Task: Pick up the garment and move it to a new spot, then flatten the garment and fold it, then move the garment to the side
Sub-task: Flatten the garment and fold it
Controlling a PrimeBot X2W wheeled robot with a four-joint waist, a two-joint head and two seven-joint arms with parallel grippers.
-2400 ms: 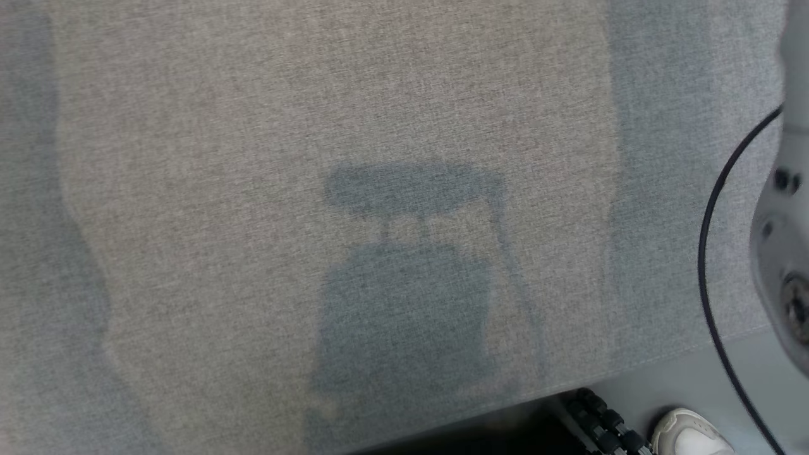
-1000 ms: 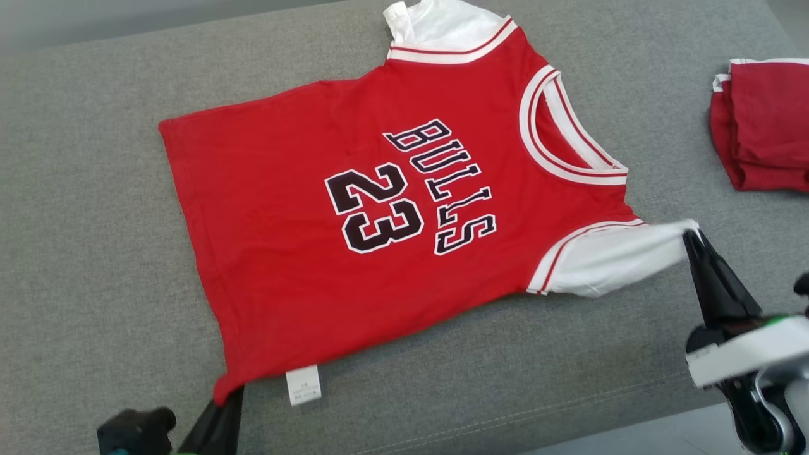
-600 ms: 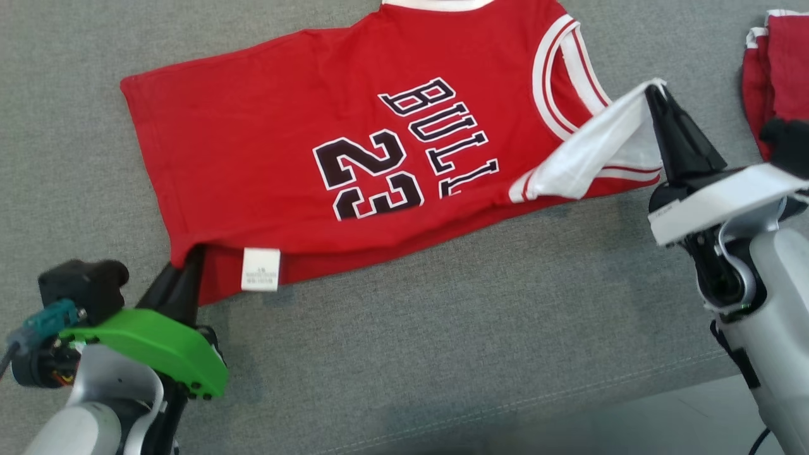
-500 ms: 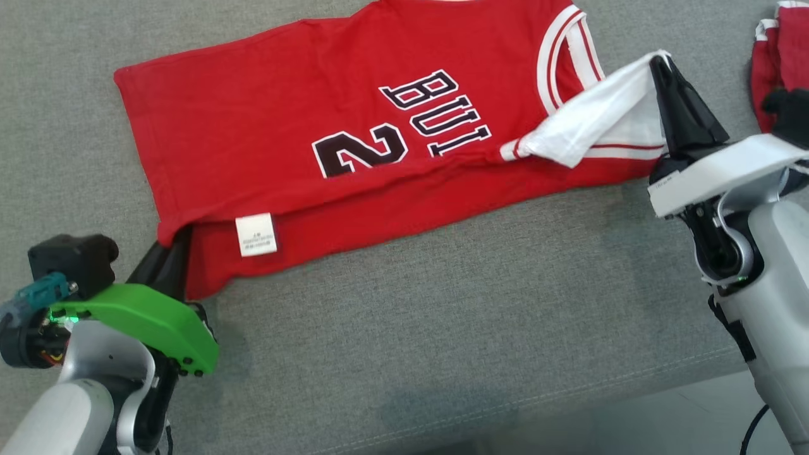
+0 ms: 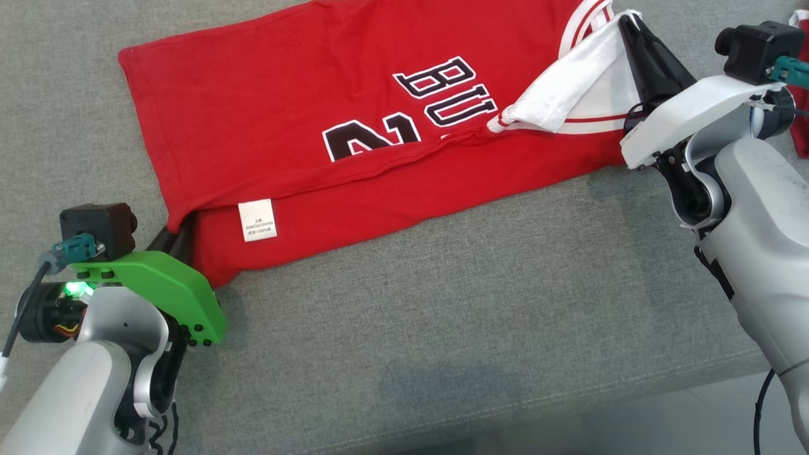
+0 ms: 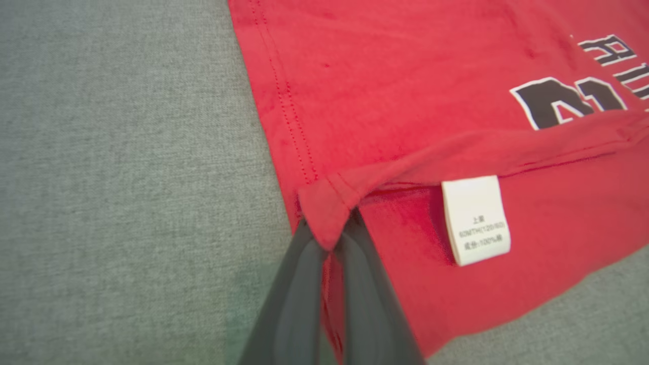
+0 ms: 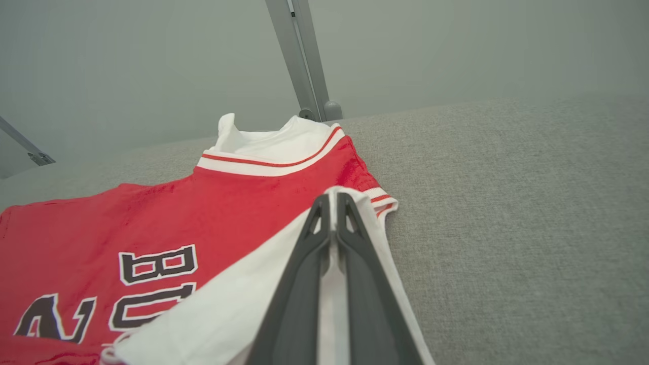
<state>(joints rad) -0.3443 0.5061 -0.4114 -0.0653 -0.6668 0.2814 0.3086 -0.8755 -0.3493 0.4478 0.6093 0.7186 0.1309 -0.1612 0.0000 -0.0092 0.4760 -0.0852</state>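
The garment (image 5: 284, 107) is a red jersey with white sleeves and black lettering, lying on the grey cushion (image 5: 442, 328). Its near long edge is folded up over the print, and a white care label (image 5: 256, 220) shows on the turned-over part. My left gripper (image 5: 179, 226) is shut on the near hem corner (image 6: 324, 218). My right gripper (image 5: 626, 20) is shut on the white sleeve (image 5: 572, 79), lifted over the neckline. In the right wrist view the sleeve (image 7: 228, 314) runs between the closed fingers (image 7: 309, 263), and the far sleeve (image 7: 263, 144) lies flat beyond.
More red cloth (image 5: 801, 95) lies at the right edge behind my right wrist camera (image 5: 755, 47). The cushion's front edge and the pale floor (image 5: 663, 430) are at the bottom right. A metal post (image 7: 299, 56) rises behind the cushion.
Both grippers have carried the near edge of the garment farther away from me, so the fold covers more of the lettering. The head camera has also shifted.
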